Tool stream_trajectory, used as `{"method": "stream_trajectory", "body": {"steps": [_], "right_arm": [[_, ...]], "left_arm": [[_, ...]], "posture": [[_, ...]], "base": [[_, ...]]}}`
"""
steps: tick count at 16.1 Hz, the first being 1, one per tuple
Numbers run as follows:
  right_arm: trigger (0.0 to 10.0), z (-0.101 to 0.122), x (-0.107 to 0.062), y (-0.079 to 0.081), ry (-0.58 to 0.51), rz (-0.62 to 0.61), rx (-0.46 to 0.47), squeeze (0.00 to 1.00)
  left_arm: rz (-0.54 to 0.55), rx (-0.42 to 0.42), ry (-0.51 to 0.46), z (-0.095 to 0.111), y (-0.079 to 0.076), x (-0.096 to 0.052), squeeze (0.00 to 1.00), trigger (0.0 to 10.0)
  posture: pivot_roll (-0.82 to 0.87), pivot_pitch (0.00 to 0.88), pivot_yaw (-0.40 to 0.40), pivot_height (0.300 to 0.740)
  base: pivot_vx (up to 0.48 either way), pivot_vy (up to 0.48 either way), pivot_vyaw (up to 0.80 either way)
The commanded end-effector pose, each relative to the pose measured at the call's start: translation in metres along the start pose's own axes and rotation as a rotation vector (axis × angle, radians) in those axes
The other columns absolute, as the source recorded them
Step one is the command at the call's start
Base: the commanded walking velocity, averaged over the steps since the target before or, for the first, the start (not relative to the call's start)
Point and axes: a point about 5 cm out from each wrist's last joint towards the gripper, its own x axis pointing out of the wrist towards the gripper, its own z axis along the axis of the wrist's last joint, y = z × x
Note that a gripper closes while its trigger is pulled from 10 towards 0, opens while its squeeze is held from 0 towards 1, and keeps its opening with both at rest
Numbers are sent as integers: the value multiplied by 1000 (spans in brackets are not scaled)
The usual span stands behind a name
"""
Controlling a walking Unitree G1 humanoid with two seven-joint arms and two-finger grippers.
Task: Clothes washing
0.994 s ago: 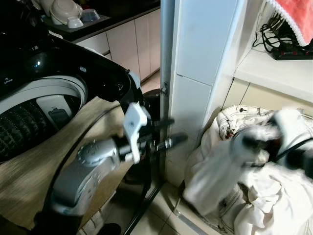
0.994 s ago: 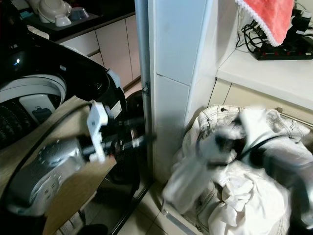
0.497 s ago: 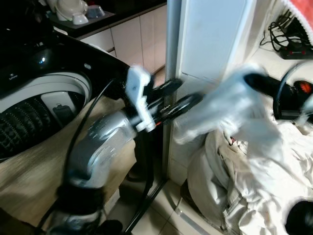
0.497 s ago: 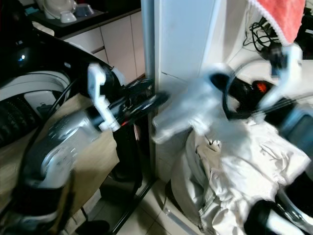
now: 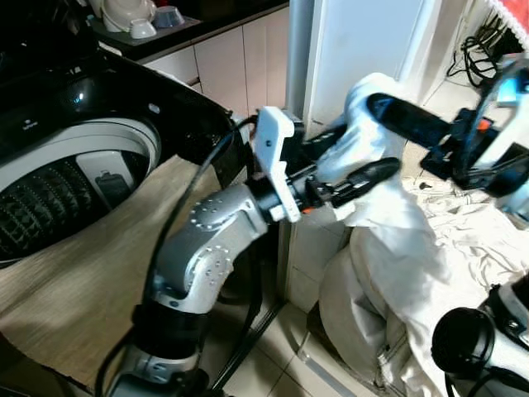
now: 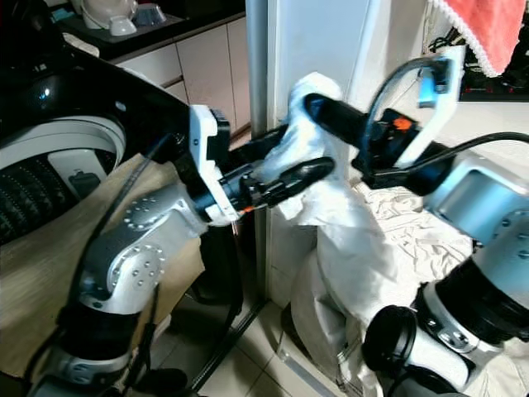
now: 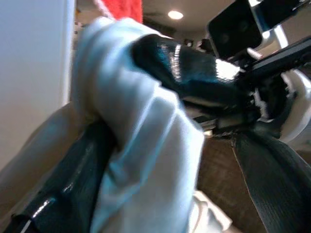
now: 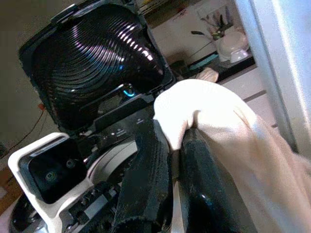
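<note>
Now we hold white garment (image 5: 376,178) aloft with right arm, beside white pillar (image 5: 364,50). Right end effector (image 6: 318,107) pinches its top fold; left end effector (image 5: 359,165) is open around it lower down. Step in hand, we judge: transfer. Next: swing left, over washing machine drum (image 5: 58,194), release.

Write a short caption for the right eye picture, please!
The right gripper lifts a white garment beside the open washing machine.

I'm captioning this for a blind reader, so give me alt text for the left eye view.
The right gripper holds from above a white garment lifted from a laundry pile, the open left gripper reaching across below. At left, an open top-loading washing machine beside a white pillar.
</note>
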Motion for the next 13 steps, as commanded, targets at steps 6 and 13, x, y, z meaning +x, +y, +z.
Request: {"method": "stream_trajectory", "body": {"steps": [6, 13], "right_arm": [[0, -1, 7, 7, 15, 28, -10, 0], [0, -3, 8, 8, 11, 15, -3, 0]], "left_arm": [[22, 44, 51, -6, 0, 1, 0, 0], [76, 52, 22, -2, 9, -3, 0, 0]], "posture": [[-143, 0, 42, 740], [-141, 0, 49, 740]], "base": [[0, 0, 0], [0, 0, 0]]}}
